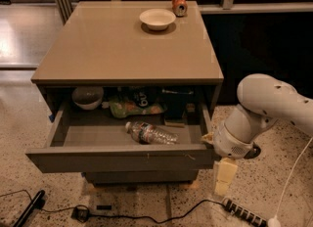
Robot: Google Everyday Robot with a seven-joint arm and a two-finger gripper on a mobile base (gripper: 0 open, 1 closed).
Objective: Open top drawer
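Observation:
The top drawer of the grey-brown cabinet stands pulled well out, its flat front facing me with small pale scratches right of centre. Inside lie a clear plastic bottle, a grey bowl, a green snack bag and dark packets at the back. My gripper is at the drawer's front right corner, on the end of the white arm, with a pale yellow part against the corner and another hanging below it.
On the cabinet top stand a white bowl and an orange can. A lower drawer front shows under the open one. A black cable and a power strip lie on the speckled floor.

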